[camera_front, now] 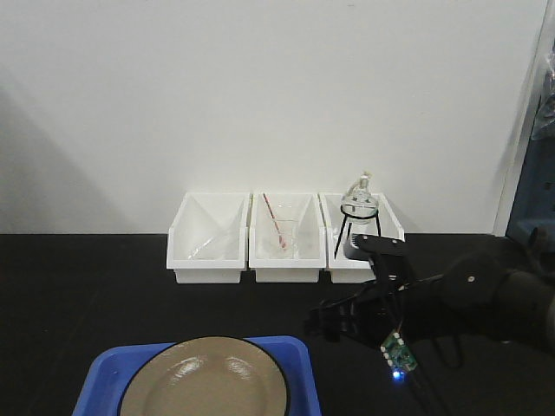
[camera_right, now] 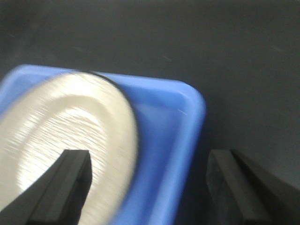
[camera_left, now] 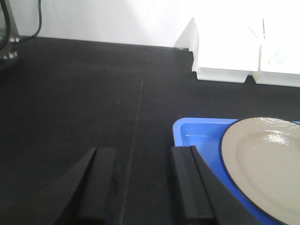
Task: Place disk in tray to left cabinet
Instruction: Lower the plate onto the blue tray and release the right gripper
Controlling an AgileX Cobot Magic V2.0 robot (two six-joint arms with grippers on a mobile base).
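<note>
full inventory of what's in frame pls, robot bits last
disk: 1, tan with black rim, lying in the tray
tray: 1, blue, front of the table
bins: 3, white, row against the wall
flask: 1, clear glass, on a black tripod in the right bin
beaker: 1, clear, holding a red stick, middle bin
table: 1, black
right arm: 1, black, right of the tray
left gripper: 1, black fingers open, empty, by the tray's left edge
right gripper: 1, black fingers open, empty, over the tray's right edge

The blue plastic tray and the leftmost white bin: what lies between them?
Only bare black tabletop separates the blue tray and white bin, as the front view shows.
</note>
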